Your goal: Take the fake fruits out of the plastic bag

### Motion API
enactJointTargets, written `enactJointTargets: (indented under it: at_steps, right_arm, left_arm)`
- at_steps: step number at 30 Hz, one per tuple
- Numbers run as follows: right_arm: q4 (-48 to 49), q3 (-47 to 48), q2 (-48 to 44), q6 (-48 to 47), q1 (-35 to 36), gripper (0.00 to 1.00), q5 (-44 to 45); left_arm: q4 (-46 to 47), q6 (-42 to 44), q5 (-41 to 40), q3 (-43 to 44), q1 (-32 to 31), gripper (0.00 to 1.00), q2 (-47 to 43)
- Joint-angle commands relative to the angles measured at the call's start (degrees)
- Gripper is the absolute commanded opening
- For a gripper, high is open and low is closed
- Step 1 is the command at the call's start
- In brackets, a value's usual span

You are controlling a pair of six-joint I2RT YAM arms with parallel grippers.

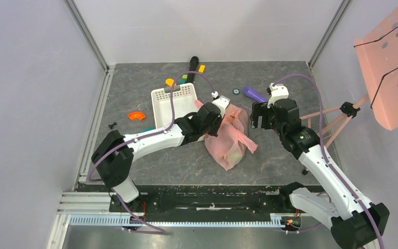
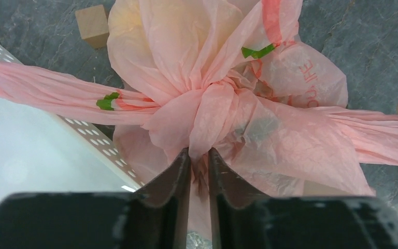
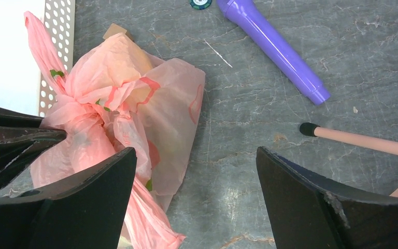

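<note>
**Left fingers pinched the knotted bag; fruit hidden inside**

The fruit could not be made out. Only a pale yellow-orange bulge (image 2: 129, 23) and a pale green one showed through the film, and which fruits they were could not be told. In the left wrist view the bag's lower part was cut off behind the fingers.

The plastic bag (image 1: 230, 140) lay on the grey table (image 1: 186, 166), mid-way between the two arms. Its upper left edge was just beside the white basket (image 1: 158, 94). It was thin, pink and crinkled. Its handles were tied into a tight knot (image 2: 207, 111), with the ends splayed out to both sides. A small wooden block (image 2: 92, 25) sat on the table behind it.

The left arm reached low across from the left. The left gripper (image 2: 199, 158) was closed to a narrow slit, with a fold of the bag pinched just below the knot. The right gripper (image 3: 196, 155) slanted toward the bag from just to the right, its fingers spread wide and holding nothing. A purple cylinder (image 3: 274, 49) lay beyond it.
</note>
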Motion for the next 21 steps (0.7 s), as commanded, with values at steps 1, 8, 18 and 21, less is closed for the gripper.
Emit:
enactJointTargets:
  at_steps: [1, 8, 18, 21]
  right_arm:
    - [0.79, -0.02, -2.39, -1.67, -0.29, 0.88, -0.64]
    - [0.76, -0.21, -4.34, -2.29, -0.37, 0.9, 1.13]
    - [4.42, -2.87, -11.7, -3.66, -0.33, 0.98, 9.58]
    - [6.26, -4.31, -14.47, -5.46, -0.38, 0.98, 10.09]
  left_arm:
    - [1.76, 2.67, 1.66, 3.5, -0.09, 0.19, 1.02]
    - [0.94, 3.79, 5.07, 5.31, -0.06, 0.02, 1.19]
    - [-3.73, 11.04, 17.89, 14.84, -0.09, 0.02, 1.22]
    - [-2.92, 15.12, 21.03, 16.1, -0.06, 0.02, 0.45]
